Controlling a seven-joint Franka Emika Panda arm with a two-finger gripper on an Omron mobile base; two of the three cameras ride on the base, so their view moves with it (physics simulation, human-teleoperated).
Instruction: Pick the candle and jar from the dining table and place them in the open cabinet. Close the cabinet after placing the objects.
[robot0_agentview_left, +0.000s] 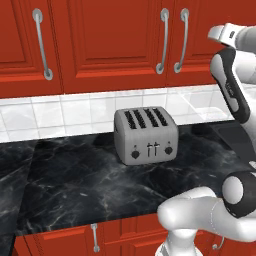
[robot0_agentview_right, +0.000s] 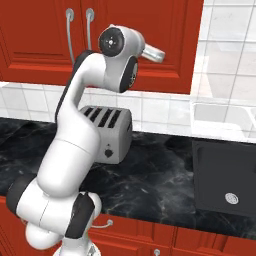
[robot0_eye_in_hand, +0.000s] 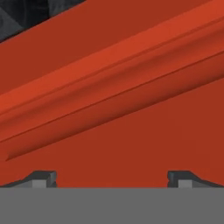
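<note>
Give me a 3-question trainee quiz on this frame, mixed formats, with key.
1. True or false: the toaster stands on the black marble counter below the red wall cabinets.
2. Multiple choice: in the right base view, what is set into the counter to the right of the toaster? A) a stove B) a dark sink C) a cutting board
3. Fill in: in the hand view, the gripper has its fingertips standing ____ apart, with nothing between them, facing a red panelled surface.

Key: 1 true; 2 B; 3 wide
</note>
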